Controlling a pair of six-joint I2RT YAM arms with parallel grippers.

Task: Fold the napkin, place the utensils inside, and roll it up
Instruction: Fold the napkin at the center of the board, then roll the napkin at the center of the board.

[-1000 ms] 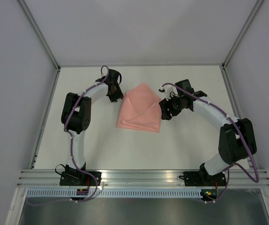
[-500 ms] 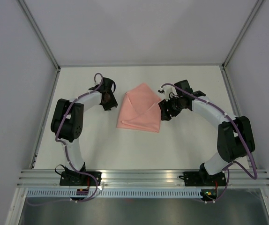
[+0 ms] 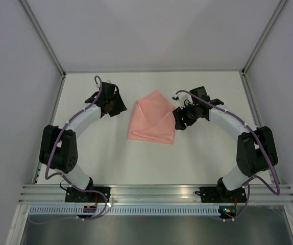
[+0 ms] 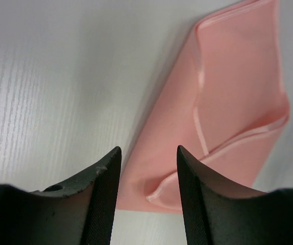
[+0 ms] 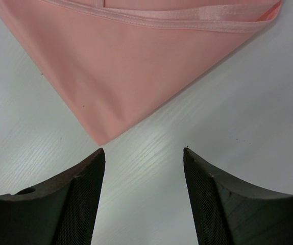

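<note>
The pale pink napkin [image 3: 154,120] lies folded on the white table, one corner pointing to the back. It also shows in the left wrist view [image 4: 228,102] and the right wrist view [image 5: 131,66]. My left gripper [image 3: 119,106] is open and empty, a little to the left of the napkin's upper left edge; in its own view [image 4: 149,150] a napkin corner shows between the jaws, further off. My right gripper [image 3: 178,122] is open and empty just off the napkin's right corner, over bare table [image 5: 144,150]. No utensils are in view.
The white table [image 3: 202,153] is bounded by grey walls at the left, right and back. A metal rail [image 3: 156,193] runs along the near edge where the arm bases stand.
My left arm has swung left and its gripper has drawn back from the napkin's upper left edge. The right arm and the napkin have hardly moved.
</note>
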